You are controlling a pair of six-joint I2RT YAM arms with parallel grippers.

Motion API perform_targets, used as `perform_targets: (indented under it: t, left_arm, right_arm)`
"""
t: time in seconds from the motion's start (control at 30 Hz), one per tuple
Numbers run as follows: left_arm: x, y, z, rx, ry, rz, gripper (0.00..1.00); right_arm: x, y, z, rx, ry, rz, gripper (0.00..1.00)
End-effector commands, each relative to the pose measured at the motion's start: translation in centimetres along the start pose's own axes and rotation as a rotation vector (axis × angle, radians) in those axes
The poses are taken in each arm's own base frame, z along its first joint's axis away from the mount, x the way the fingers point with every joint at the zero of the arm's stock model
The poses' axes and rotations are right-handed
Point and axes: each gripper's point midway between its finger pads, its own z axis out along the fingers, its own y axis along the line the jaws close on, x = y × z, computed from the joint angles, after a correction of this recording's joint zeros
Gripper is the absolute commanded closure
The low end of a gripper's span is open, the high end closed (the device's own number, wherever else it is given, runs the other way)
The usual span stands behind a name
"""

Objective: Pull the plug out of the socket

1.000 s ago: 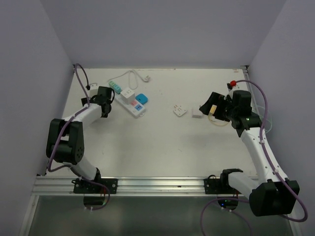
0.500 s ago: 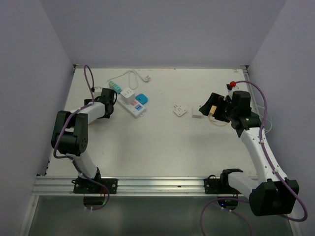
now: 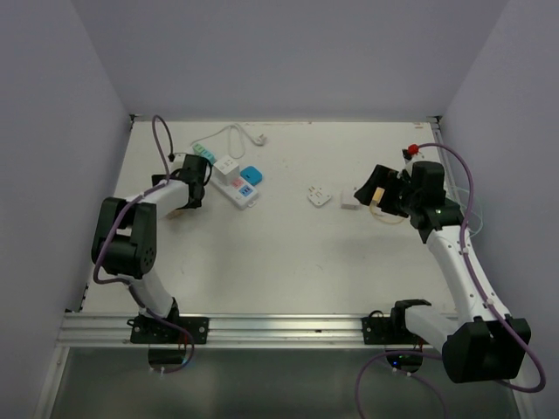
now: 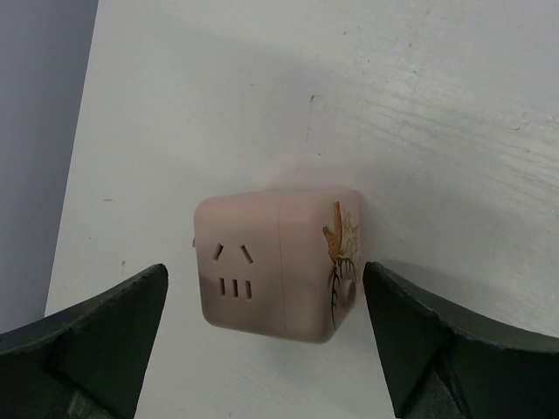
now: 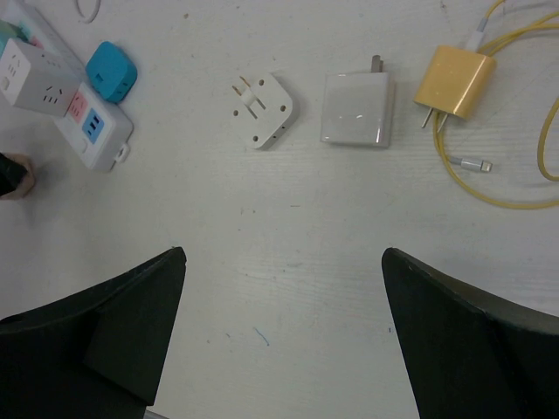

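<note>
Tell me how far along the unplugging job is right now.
Possibly done: a pink cube adapter lies loose on the table, off the power strip. In hand: the left gripper is open with a finger on either side of that cube, gripping nothing; the right gripper hangs open over the loose chargers. Left: a white cube sits on the power strip, so it likely needs pulling.

One socket, three cube adapters, two white plugs and one yellow charger.
</note>
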Motion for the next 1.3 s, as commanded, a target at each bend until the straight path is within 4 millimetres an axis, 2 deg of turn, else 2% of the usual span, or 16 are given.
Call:
perform_targets:
  t: [0.0,0.2,0.23,0.33,0.37,0.4,0.43,0.57,0.63,0.67,0.7,0.77,0.8,0.93,1.0,1.27]
  left_arm:
    - [-3.7,0.2,-2.6,0.080,-0.085,-0.116,0.03]
    - [-6.5,1.1,-7.0,0.235,-0.182,-0.222,0.00]
    - [-7.4,1.3,-8.5,0.294,-0.218,-0.252,0.00]
    - [-8.1,1.5,-10.7,0.386,-0.276,-0.293,0.01]
    - [-9.0,1.6,-12.6,0.466,-0.333,-0.323,0.00]
    - [-8.2,1.3,-12.9,0.502,-0.339,-0.314,0.00]
    - [-8.4,1.4,-14.6,0.573,-0.377,-0.327,0.00]
    - [-6.7,1.3,-16.8,0.689,-0.415,-0.329,0.00]
    - [-5.0,0.8,-16.9,0.725,-0.416,-0.312,0.00]
    - [-5.4,1.4,-17.8,0.747,-0.467,-0.342,0.01]
    - [-4.0,0.8,-17.1,0.757,-0.462,-0.340,0.01]
    - [-4.1,0.8,-18.4,0.809,-0.495,-0.346,0.01]
    - [-4.3,0.8,-18.6,0.809,-0.503,-0.348,0.01]
    - [-4.2,0.5,-18.4,0.801,-0.489,-0.336,0.00]
    - [-3.9,0.3,-18.3,0.802,-0.475,-0.329,0.00]
    - [-3.9,0.1,-18.4,0.800,-0.480,-0.318,0.00]
  right_arm:
    - [-0.4,-0.7,0.1,0.044,-0.011,-0.020,0.01]
    - [-0.9,-3.1,-0.2,0.190,-0.023,-0.015,0.01]
    - [-0.9,-3.5,-0.1,0.216,-0.021,-0.012,0.01]
    - [-1.6,-4.8,-0.5,0.302,-0.038,-0.004,0.01]
    - [-1.6,-5.4,-0.7,0.340,-0.033,-0.004,0.01]
    - [-2.7,-6.1,-1.1,0.397,-0.066,-0.008,0.01]
    - [-3.1,-6.6,-1.4,0.437,-0.078,-0.006,0.01]
    - [-5.0,-8.8,-2.4,0.602,-0.140,0.024,0.01]
    - [-6.2,-10.2,-3.0,0.697,-0.181,0.027,0.01]
    - [-6.9,-10.5,-3.2,0.722,-0.196,0.024,0.01]
    - [-7.0,-11.1,-2.9,0.746,-0.187,0.023,0.01]
    - [-7.3,-12.3,-2.9,0.777,-0.185,0.054,0.01]
    - [-7.3,-13.8,-2.8,0.810,-0.174,0.084,0.01]
    - [-7.5,-17.1,-2.5,0.878,-0.180,0.167,0.01]
    - [-7.8,-17.5,-1.9,0.849,-0.186,0.222,0.01]
    - [-9.4,-22.4,-1.6,0.934,-0.217,0.352,0.01]
